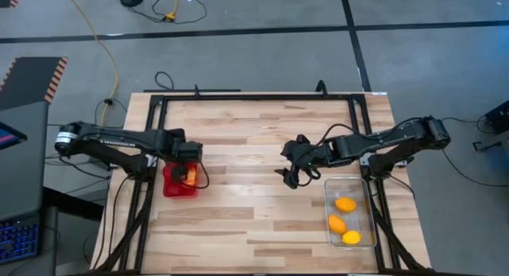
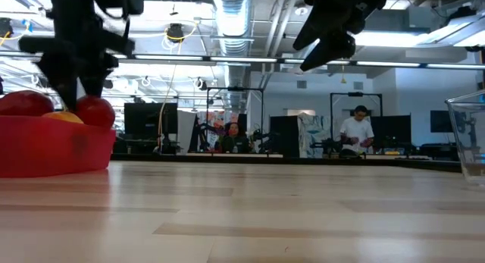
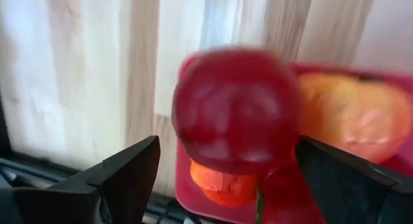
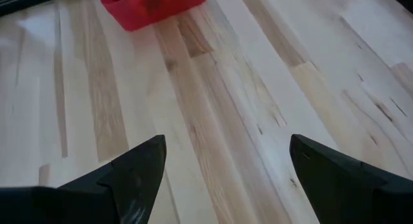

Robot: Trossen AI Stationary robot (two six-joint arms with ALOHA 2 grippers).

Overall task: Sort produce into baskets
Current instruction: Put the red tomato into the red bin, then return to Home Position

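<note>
The small red basket [image 1: 170, 188] stands at the table's left and holds several red and orange pieces. My left gripper [image 1: 184, 171] hovers over it, open, pointing down. In the left wrist view a round red piece [image 3: 235, 111] lies on top of the pile between the open fingers, above an orange piece [image 3: 219, 185]. In the low view it sits just under the gripper [image 2: 95, 111]. My right gripper [image 1: 288, 176] is open and empty above the bare middle of the table. The clear bin [image 1: 328, 200] at the right holds three yellow-orange ovals [image 1: 345, 204]. My left gripper's open fingers [image 3: 129, 175] stand on either side of the round red piece, coming from above. There is a gap on one side. I cannot tell whether the other finger [image 3: 335, 175] touches it. The piece rests on the pile in the red basket.
A black frame [image 1: 254, 97] runs around the table's back and sides. Bare wood lies between the two baskets and along the near edge. The red basket also shows far off in the right wrist view [image 4: 151, 8]. People stand in the room behind the table [image 2: 356, 130].
</note>
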